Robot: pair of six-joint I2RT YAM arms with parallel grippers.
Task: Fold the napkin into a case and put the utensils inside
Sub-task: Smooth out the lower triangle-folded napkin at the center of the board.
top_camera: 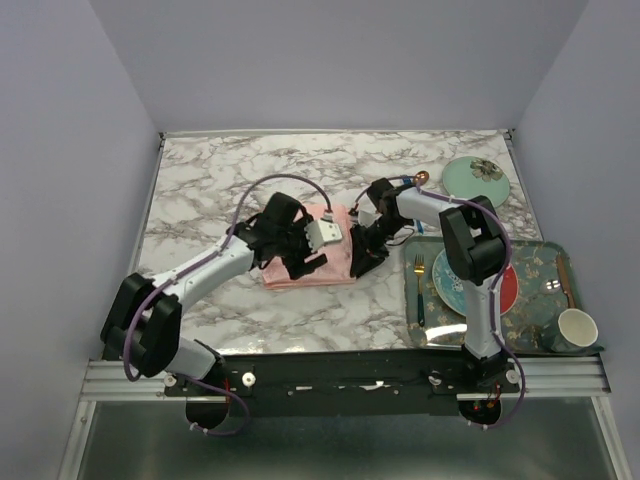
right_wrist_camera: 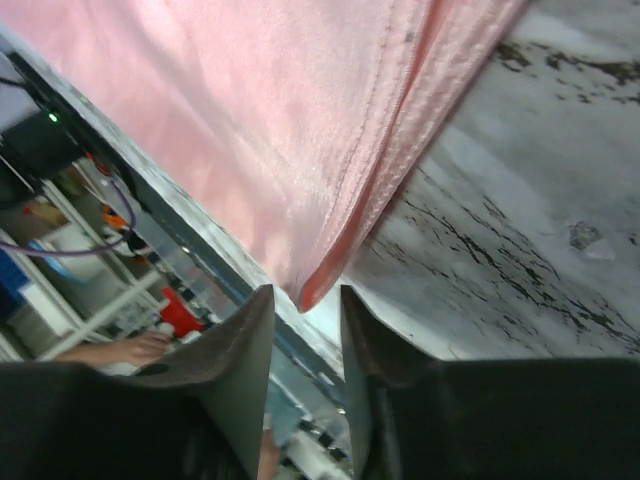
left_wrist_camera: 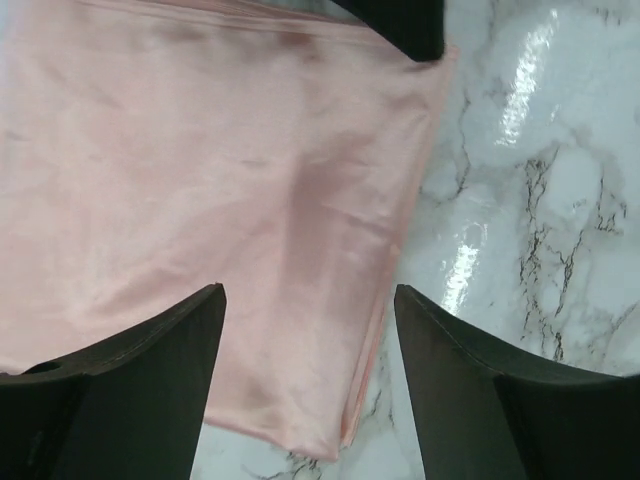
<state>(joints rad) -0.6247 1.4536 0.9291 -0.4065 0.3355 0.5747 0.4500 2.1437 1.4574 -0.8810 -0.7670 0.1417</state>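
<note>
Left hand (left_wrist_camera: 308,295) spread wide, empty, over napkin (left_wrist_camera: 200,180) edge, reads as set for next fold | right hand (right_wrist_camera: 305,290) narrowly parted at napkin corner, probably not pinching it | napkin folded flat on bench (top_camera: 220,180) between both hands

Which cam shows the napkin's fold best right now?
Left wrist: the napkin fills most of the frame, its layered edge sharp. Top external shows it small, partly under the left arm and right arm. Right wrist catches only one corner, close and clear.
</note>
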